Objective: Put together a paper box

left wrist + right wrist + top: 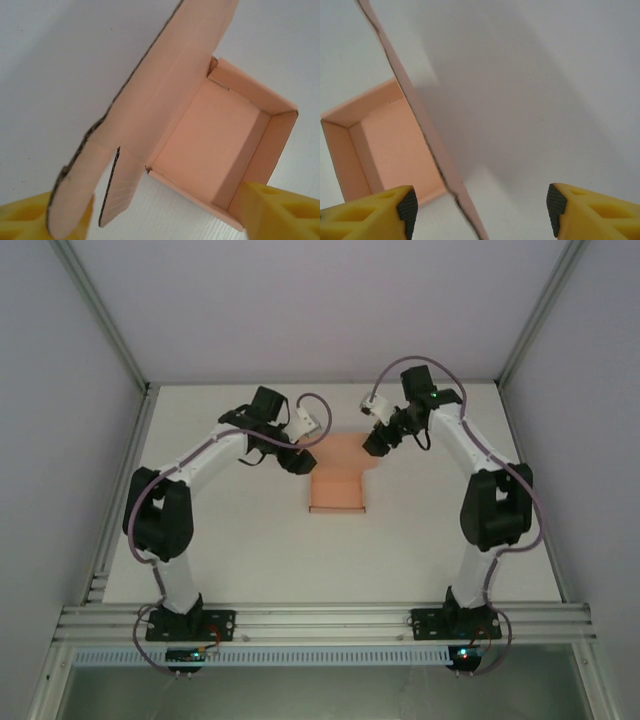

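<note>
1. Your left gripper (160, 222) has its jaws apart and card between them. The rounded ear of the lid flap (165, 100) lies over its left finger, and a corner of the box (220, 145) meets its right finger. Whether either pad presses on the card cannot be told.
2. From that gripper the box lies just ahead and to the right, resting open side up on the table (60, 75). The flap rises ahead and to the left, tilted rather than flat.
3. From above, the flap's long axis runs left to right along the tray's back edge, from one gripper towards the other.
4. Your right gripper (480, 207) is open and holds nothing. The flap's thin edge runs ahead between its fingers, closer to the left one, and the tray sits beyond that edge to the left.
5. The coming fold likely hinges on this: the tray lies in front of the flap, about midway between your two grippers, so neither is clearly better placed to steady it.
</note>
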### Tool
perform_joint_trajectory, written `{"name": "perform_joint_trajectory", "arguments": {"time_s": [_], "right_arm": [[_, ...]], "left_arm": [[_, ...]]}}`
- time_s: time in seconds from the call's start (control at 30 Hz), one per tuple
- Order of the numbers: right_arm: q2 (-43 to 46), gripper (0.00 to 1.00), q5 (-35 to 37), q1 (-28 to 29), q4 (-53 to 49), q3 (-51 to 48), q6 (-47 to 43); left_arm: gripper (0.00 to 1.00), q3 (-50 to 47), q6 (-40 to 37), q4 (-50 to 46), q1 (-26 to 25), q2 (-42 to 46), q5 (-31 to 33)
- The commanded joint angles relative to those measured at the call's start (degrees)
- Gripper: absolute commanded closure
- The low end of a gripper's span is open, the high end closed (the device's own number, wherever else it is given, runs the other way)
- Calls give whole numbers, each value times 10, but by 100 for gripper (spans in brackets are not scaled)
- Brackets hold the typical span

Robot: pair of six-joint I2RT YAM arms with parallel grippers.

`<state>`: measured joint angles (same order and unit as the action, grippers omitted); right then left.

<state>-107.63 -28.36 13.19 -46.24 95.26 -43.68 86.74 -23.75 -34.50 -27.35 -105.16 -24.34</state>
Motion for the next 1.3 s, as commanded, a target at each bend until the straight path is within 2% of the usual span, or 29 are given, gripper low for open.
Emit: {"name": "perform_joint_trajectory", "arguments": {"time_s": [0.0, 0.1, 0.23, 0.3, 0.43, 0.5, 0.63, 0.73, 0.93, 1.13, 1.27], "right_arm": [[-39, 39, -15, 1, -113, 47, -80], [-68, 49, -3, 1, -148, 77, -99], [-79, 63, 18, 2, -162, 85, -113], [-82, 65, 24, 2, -167, 89, -115], [-84, 81, 55, 7, -179, 94, -137], [-87, 84, 68, 14, -187, 100, -139], [-93, 90, 73, 22, -181, 104, -126], [-91, 95, 67, 24, -167, 105, -97], [-40, 98, 118, 42, -62, 65, 57], [5, 100, 172, 58, 81, 4, 395], [42, 100, 266, 109, 185, -69, 555]], "left_arm": [[38, 39, -39, -48, 1, -15, 26], [45, 54, -45, -54, -1, -29, 40], [50, 75, -62, -66, -3, -47, 42], [54, 87, -68, -73, -3, -56, 41], [71, 105, -72, -80, -3, -69, 44], [78, 106, -76, -77, -4, -72, 40], [100, 106, -74, -76, -5, -69, 42], [100, 98, -58, -64, -6, -60, 47], [100, 86, 60, -15, -8, -36, 86], [100, 73, 282, 54, -15, -31, 126], [100, 60, 350, 89, -49, -22, 214]]}}
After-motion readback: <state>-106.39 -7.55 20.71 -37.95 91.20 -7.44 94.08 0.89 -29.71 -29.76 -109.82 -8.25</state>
